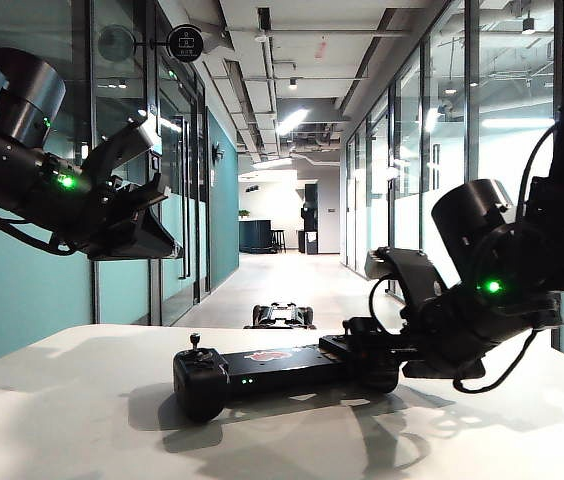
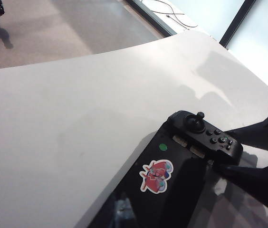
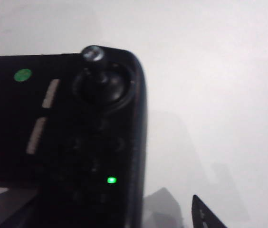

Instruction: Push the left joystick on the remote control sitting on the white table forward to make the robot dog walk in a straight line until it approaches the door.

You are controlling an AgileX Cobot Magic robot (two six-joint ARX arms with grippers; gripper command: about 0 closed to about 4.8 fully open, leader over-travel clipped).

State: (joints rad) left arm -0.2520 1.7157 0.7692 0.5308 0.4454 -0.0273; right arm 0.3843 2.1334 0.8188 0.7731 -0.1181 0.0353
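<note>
Right gripper open, off remote control (image 1: 262, 372)

Both my arms (image 1: 32, 180) were matte black, with rounded cylindrical joint housings, small green indicator lights, thin black cables looping beneath, and angular black jaws.

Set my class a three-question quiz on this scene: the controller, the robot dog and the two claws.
1. True or false: the robot dog stands on the white table.
2. Which claw is down at the remote control? A. left claw B. right claw C. both
3. Fill in: nothing touches the left joystick, and the left claw hangs ___ the table.
Key: 1 false, it is on the floor beyond the table; 2 B; 3 above.
</note>
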